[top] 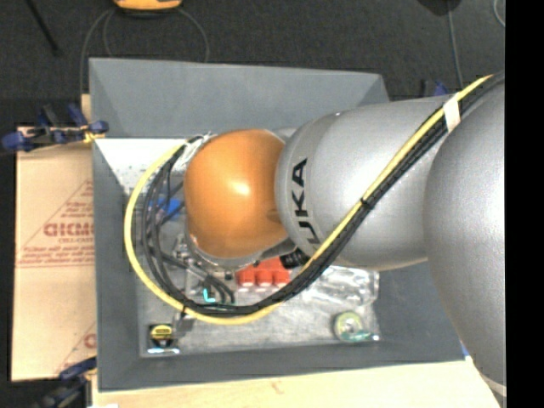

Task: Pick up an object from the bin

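My gripper [197, 272] shows as grey metal parts just below the orange cover, low over the bin's left middle. A red blocky thing [263, 274] lies right beside it on its right, partly hidden under the arm. A small yellow and black tape measure [161, 335] sits in the bin's front left corner, a little below the gripper. A crumpled clear plastic bag [350, 284] lies to the right of the red thing.
A round greenish disc [348, 325] in clear wrapping rests near the bin's front wall at the right. The arm, its orange cover and its looped cables hide most of the bin floor, including the back and the middle.
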Robot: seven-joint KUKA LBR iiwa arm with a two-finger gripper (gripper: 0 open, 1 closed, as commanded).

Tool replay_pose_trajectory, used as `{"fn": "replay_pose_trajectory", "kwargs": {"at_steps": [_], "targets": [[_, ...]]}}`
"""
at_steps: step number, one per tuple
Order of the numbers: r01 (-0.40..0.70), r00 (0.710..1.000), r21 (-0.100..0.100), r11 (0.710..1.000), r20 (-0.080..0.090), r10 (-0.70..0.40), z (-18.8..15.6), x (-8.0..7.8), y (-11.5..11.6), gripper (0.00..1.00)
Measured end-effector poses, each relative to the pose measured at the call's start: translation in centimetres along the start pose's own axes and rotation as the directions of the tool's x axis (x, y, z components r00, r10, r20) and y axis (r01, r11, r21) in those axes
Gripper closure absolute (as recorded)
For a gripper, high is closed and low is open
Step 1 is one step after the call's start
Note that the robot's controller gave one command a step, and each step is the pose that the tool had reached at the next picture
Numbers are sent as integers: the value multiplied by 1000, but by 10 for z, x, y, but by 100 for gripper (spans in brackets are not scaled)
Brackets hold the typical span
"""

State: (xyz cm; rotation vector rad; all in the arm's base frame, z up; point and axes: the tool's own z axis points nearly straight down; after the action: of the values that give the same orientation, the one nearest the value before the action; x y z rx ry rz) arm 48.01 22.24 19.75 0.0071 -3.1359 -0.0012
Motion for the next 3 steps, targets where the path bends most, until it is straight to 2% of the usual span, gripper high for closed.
{"fn": "replay_pose_trajectory", "kwargs": {"at_steps": [1, 2, 3], "targets": [[-148, 989, 2, 989, 4, 148, 43, -14, -110, 0], [-165, 986, -3, 986, 15, 165, 94, -43, -159, 0], [-424, 906, -11, 906, 13, 424, 120, -78, -195, 0]]}}
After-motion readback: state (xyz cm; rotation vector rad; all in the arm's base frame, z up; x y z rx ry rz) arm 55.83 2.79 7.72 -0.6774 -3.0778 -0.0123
